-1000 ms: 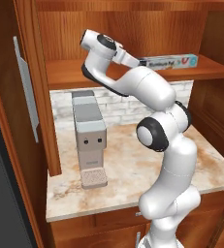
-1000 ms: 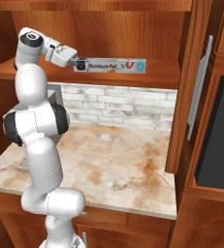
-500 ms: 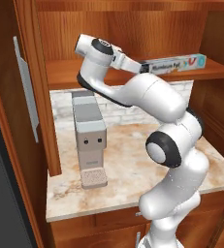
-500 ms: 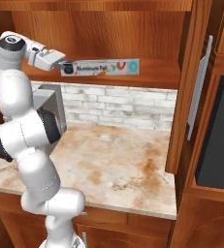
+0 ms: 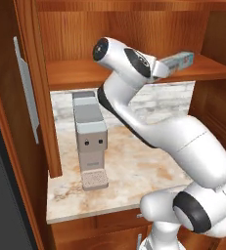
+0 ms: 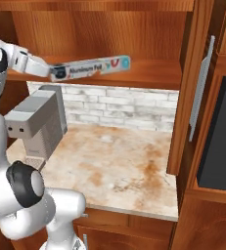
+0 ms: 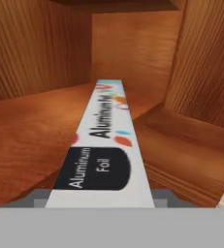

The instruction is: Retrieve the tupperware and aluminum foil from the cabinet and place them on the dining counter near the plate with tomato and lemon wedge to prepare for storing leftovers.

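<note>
My gripper [image 6: 52,73] is shut on the dark end of the aluminum foil [image 6: 92,67], a long white box with colourful printed designs. The box hangs level just above the cabinet's wooden shelf [image 6: 151,78], pointing into the cabinet. In the left base view the foil [image 5: 179,60] sticks out past my wrist, with the gripper [image 5: 162,68] at its near end. The hand view looks along the foil [image 7: 106,131] from the gripper [image 7: 100,197], one grey fingertip [image 7: 35,198] on each side. The tupperware, plate, tomato and lemon wedge are out of view.
A tall grey coffee machine [image 5: 90,139] stands on the marble counter [image 5: 134,166] under the shelf, below my arm. The cabinet door's grey handle [image 6: 202,88] is on the right, with a dark appliance [image 6: 222,136] beyond it. A white brick wall [image 6: 124,110] backs the counter.
The arm has drawn back with the foil held in the gripper. The box has slid leftward along the shelf in the right base view. The camera has not moved.
</note>
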Controlling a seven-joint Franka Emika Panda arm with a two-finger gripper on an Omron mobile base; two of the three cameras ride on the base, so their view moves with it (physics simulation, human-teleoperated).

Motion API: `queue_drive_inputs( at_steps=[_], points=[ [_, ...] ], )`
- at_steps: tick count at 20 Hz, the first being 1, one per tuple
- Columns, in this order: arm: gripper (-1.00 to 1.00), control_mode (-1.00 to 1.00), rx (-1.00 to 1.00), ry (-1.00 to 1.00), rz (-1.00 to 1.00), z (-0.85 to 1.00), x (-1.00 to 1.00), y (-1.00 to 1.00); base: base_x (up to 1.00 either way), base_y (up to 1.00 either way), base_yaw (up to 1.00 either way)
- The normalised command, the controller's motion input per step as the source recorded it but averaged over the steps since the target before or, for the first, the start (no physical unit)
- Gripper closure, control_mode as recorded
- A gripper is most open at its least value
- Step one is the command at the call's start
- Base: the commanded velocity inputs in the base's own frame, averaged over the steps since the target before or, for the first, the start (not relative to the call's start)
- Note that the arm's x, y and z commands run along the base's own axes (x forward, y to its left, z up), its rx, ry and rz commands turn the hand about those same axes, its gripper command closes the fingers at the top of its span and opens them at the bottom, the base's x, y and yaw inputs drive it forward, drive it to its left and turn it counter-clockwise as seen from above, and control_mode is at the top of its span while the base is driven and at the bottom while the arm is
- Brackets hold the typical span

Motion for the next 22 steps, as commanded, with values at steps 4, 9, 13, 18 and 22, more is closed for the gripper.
queue_drive_inputs(
  at_steps=[4,9,13,18,22],
  points=[
    [1.0,-1.0,0.25,0.0,0.44,0.38,-1.0,-0.42,0.0,0.0,0.0],
    [1.0,-1.0,0.19,0.18,0.35,0.58,-0.9,-0.19,0.0,0.0,0.0],
    [1.0,-1.0,-0.07,0.52,0.25,0.26,-0.46,0.14,0.0,0.0,0.0],
    [1.0,-1.0,-0.11,0.25,0.2,-0.05,-0.91,0.07,0.0,0.0,0.0],
    [1.0,1.0,-0.06,0.12,0.16,-0.15,-0.75,0.0,-0.25,0.01,0.05]
  ],
)
